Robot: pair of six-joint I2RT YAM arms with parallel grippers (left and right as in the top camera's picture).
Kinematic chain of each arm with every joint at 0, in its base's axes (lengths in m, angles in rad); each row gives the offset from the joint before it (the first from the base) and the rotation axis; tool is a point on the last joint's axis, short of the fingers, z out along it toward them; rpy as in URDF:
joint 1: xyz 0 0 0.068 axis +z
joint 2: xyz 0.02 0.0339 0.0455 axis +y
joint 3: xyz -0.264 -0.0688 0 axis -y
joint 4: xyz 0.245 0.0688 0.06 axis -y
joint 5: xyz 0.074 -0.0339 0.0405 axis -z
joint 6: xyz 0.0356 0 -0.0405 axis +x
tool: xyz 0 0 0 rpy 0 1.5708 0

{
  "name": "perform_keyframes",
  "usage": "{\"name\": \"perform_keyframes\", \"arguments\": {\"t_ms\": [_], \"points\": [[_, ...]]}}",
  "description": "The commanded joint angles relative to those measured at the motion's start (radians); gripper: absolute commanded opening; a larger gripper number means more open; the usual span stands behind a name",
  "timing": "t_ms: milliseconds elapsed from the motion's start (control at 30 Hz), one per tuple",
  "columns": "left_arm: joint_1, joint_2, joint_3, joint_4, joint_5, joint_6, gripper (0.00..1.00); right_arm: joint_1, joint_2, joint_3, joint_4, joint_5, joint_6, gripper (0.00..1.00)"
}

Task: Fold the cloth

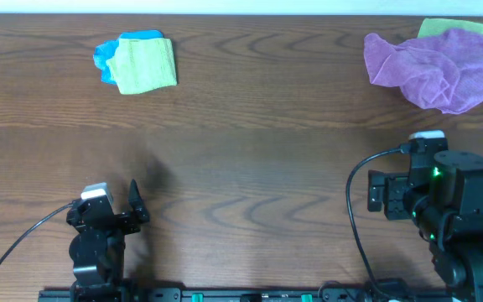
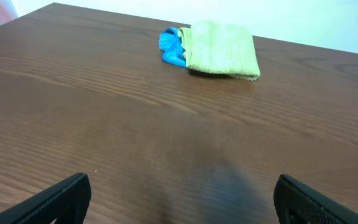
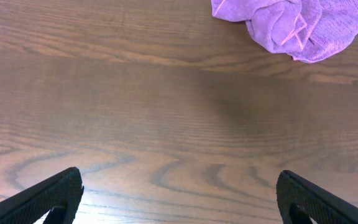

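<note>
My left pincer (image 2: 182, 194) and right pincer (image 3: 179, 190) both wide apart; green cloth (image 1: 453, 27) behind purple cloth (image 1: 434, 67), overhead view only.

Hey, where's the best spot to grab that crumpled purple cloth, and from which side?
I'd pinch the purple cloth at its left flap, which lies thin and flat on the table, coming in from the near side with the open right gripper. The right part is a bunched mound, and a green cloth sits against its far edge.
</note>
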State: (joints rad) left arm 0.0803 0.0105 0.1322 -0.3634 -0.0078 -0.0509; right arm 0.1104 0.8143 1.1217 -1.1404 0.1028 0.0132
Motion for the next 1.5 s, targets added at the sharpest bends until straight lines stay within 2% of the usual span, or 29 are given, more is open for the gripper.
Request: {"name": "perform_keyframes", "arguments": {"t_ms": [0,733,867,1100,1267,1467], "points": [[-0.004,-0.006,-0.023,-0.002,-0.018,0.014,0.95,-0.006,-0.002,0.000,-0.001,0.005,-0.011,0.99],[-0.004,-0.006,-0.023,-0.002,-0.018,0.014,0.95,0.007,-0.029,0.000,0.001,0.006,-0.022,0.99],[-0.004,-0.006,-0.023,-0.002,-0.018,0.014,0.95,0.007,-0.122,0.000,0.077,0.006,-0.027,0.99],[-0.004,-0.006,-0.023,-0.002,-0.018,0.014,0.95,-0.023,-0.317,-0.073,0.105,0.006,-0.170,0.99],[-0.004,-0.006,-0.023,-0.002,-0.018,0.014,0.95,-0.052,-0.525,-0.275,0.183,-0.029,-0.171,0.99],[-0.004,-0.006,-0.023,-0.002,-0.018,0.014,0.95,-0.069,-0.661,-0.480,0.296,-0.166,-0.171,0.99]]}}
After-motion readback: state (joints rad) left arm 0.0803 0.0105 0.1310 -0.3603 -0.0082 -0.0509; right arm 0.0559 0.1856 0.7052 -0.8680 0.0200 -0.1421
